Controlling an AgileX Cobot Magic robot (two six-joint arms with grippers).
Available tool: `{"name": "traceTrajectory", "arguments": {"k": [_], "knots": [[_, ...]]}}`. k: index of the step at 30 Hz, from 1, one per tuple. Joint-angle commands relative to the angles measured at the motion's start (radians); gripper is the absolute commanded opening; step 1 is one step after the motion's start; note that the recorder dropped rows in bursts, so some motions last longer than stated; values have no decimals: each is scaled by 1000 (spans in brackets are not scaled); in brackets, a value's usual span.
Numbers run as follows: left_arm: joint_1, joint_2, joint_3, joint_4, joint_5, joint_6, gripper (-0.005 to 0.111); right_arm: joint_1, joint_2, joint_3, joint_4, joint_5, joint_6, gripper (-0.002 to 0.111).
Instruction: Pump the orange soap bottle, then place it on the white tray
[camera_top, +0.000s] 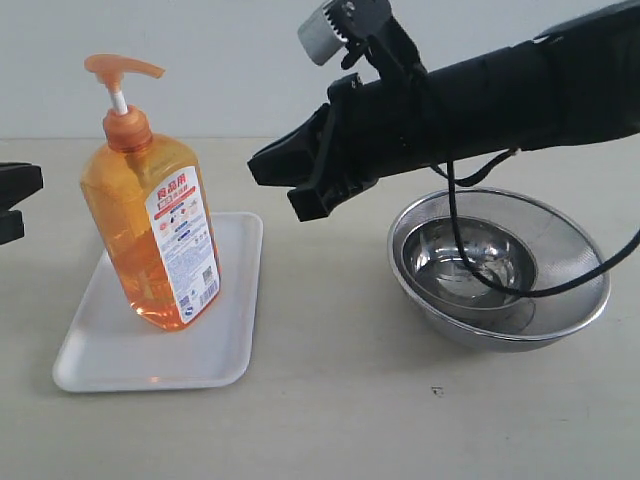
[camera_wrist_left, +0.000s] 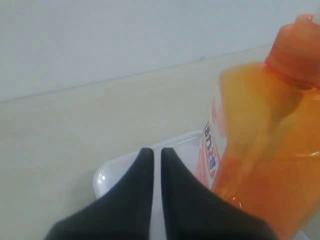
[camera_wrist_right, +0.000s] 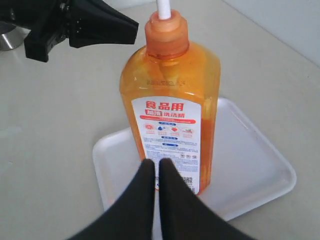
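Right wrist view: the orange soap bottle (camera_wrist_right: 170, 95) is labelled 食品用.

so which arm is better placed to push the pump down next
probably right, narrowly: the right gripper is raised and points at the orange soap bottle near its shoulder; the left gripper sits slightly lower, beside the bottle's body
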Motion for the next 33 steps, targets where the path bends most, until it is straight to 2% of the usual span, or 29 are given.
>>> {"name": "traceTrajectory", "arguments": {"k": [1, 7, 17, 33], "knots": [[45, 77, 4, 29, -123, 4, 5, 12, 50, 2, 103, 44, -111, 0], [43, 149, 4, 54, -212, 54, 5, 92, 118, -9, 202, -60, -224, 0], [43, 153, 4, 61, -230, 68, 5, 92, 223, -107, 241, -73, -241, 0], [19, 239, -15, 27, -222, 102, 5, 92, 243, -107, 241, -110, -297, 0]]}}
